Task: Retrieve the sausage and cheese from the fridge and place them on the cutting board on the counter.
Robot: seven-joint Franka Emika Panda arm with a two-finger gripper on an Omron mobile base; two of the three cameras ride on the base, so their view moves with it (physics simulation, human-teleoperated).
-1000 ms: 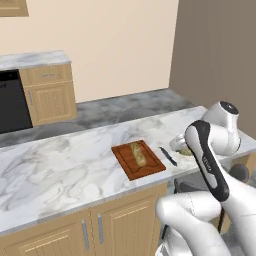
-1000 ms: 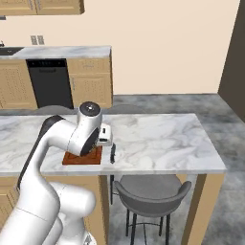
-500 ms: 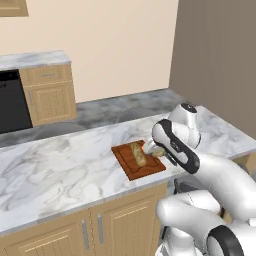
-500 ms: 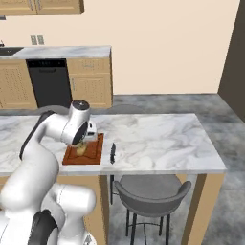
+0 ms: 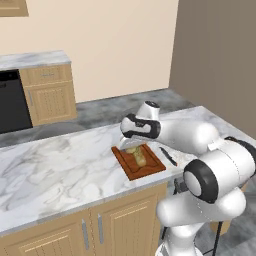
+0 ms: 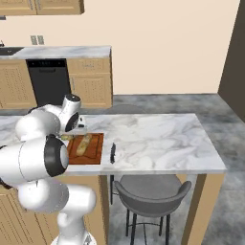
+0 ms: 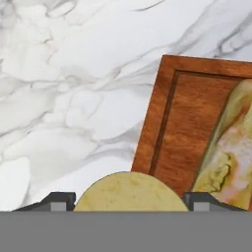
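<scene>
My gripper (image 7: 129,203) is shut on a pale yellow rounded chunk of cheese (image 7: 130,189) that spans the gap between both fingertips. It hovers low over the far left corner of the reddish-brown cutting board (image 5: 150,170), where the gripper (image 5: 129,146) points down. The pale yellow lumpy sausage lies lengthwise on the board (image 6: 94,154), also seen at the right of the hand view as the sausage on the board (image 7: 182,123). The board rests on the marble counter (image 5: 55,170). The fridge is out of view.
A dark knife (image 5: 168,156) lies on the counter just right of the board, the knife (image 6: 113,153) near the front edge. A grey stool (image 6: 152,194) stands under the counter overhang. A black dishwasher (image 6: 48,81) and wooden cabinets line the back wall.
The arm has swung left from the right side of the counter, across the board, to its far left corner, carrying the yellow chunk. The piece on the board has stayed put.
</scene>
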